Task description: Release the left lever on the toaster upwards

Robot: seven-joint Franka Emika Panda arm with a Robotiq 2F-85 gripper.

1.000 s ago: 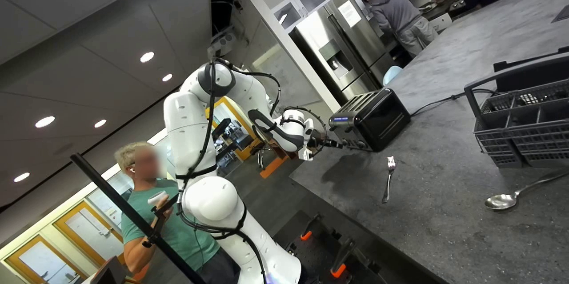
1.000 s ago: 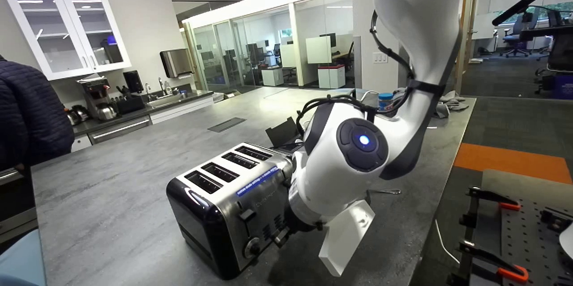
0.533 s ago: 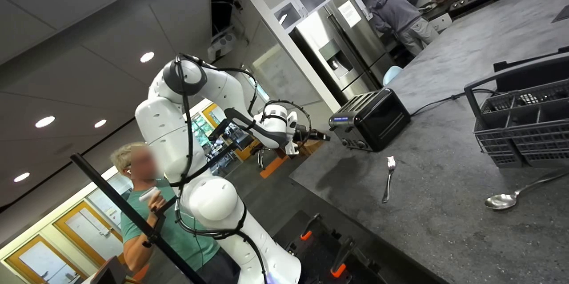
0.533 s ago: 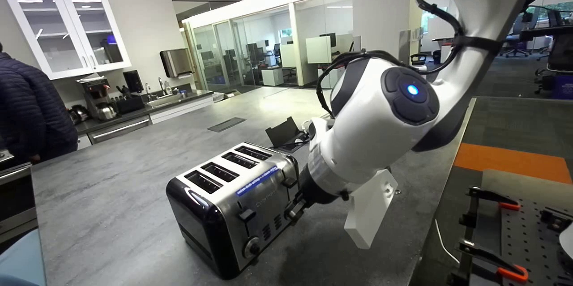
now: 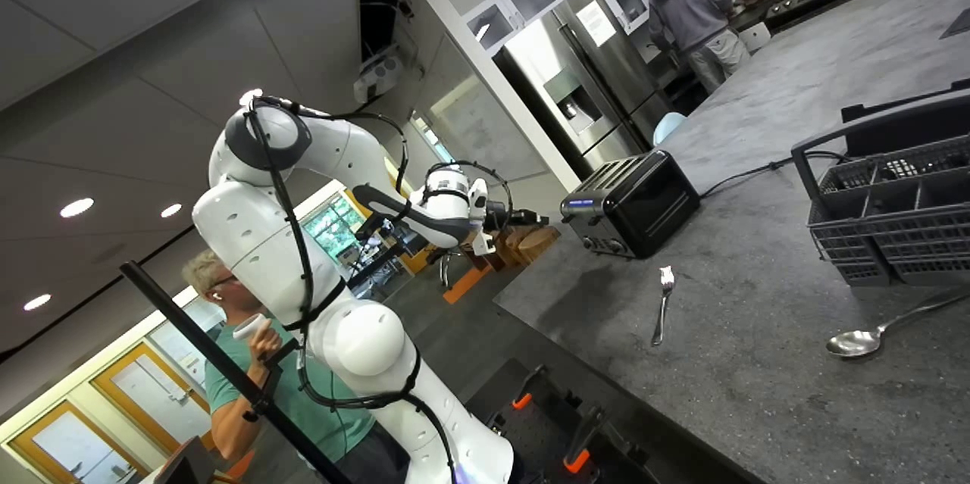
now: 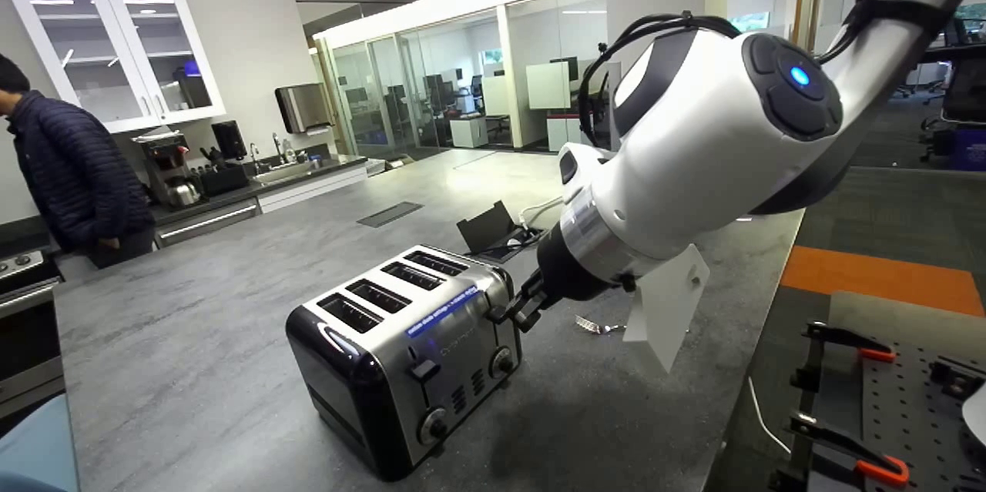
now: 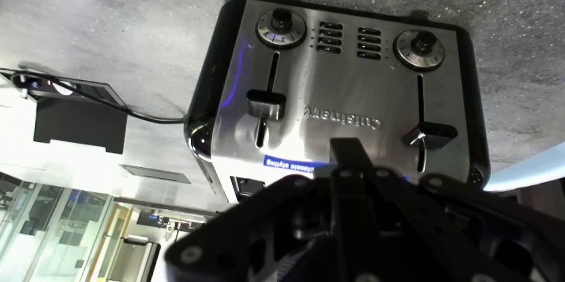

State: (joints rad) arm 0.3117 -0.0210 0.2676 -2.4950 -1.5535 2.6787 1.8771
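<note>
Neighbouring toaster point(image 5: 633, 205): fork point(image 5: 662, 308) near; spoon point(image 5: 856, 343), basket point(image 5: 932, 249) farther.

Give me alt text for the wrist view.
Upside-down view of a Cuisinart toaster: picture-left lever, picture-right lever, each below a dial. The shut gripper juts up from the bottom edge, overlapping neither lever.

the counter point(image 5: 743, 423) is mottled grey. in an exterior view the toaster point(image 5: 633, 204) stands upright on its far left part, a dark cord point(image 5: 773, 165) trailing right from it. nearer lies a fork point(image 5: 661, 310); at the right stands a grey divided basket point(image 5: 902, 219), with a spoon point(image 5: 855, 345) on the near side of it. in an exterior view a black raised panel point(image 6: 489, 224) stands beyond the toaster.
</note>
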